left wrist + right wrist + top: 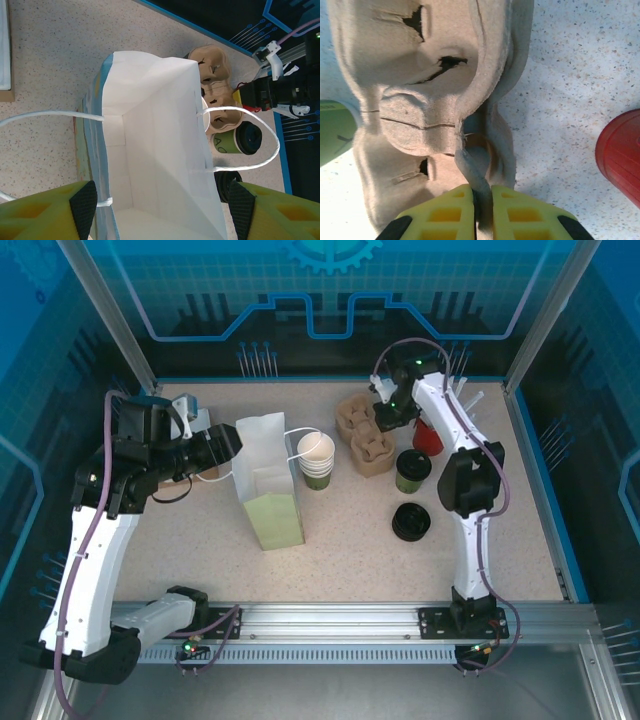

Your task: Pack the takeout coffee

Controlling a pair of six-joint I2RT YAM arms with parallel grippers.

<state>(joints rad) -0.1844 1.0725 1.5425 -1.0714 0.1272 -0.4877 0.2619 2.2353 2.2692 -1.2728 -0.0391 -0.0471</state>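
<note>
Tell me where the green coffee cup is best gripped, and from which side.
Probably its side wall, below the top, coming from the right: the green coffee cup stands upright, with the cardboard carrier close on its left and free table on its right.

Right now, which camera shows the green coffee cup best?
Top external: the whole coffee cup stands unobstructed beside the cup carrier. Left wrist shows it sideways, inside the bag handle loop. Right wrist catches a green sliver at its left edge, possibly the cup.
</note>
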